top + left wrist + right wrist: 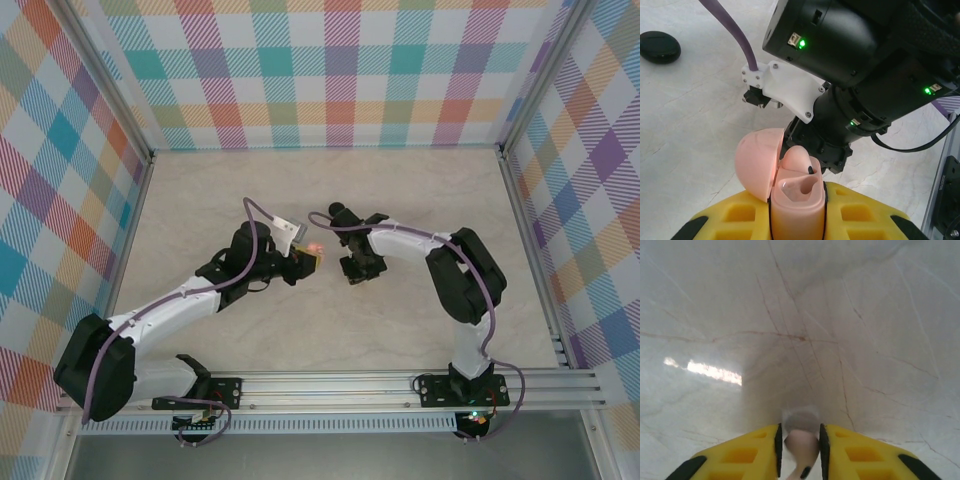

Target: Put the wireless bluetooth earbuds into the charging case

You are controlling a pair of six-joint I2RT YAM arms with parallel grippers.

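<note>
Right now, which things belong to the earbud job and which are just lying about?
Job:
open pink charging case, clamped in the left gripper
seated pink earbud in its well
second pale pink earbud between the fingers of the right gripper

Lying about:
closed black puck on the table, untouched

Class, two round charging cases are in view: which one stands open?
The pale pink plastic case, lid hinged back, in the left gripper; the glossy black case lies shut.

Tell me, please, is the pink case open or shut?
Open: the case has its lid swung back, baring a well.
</note>
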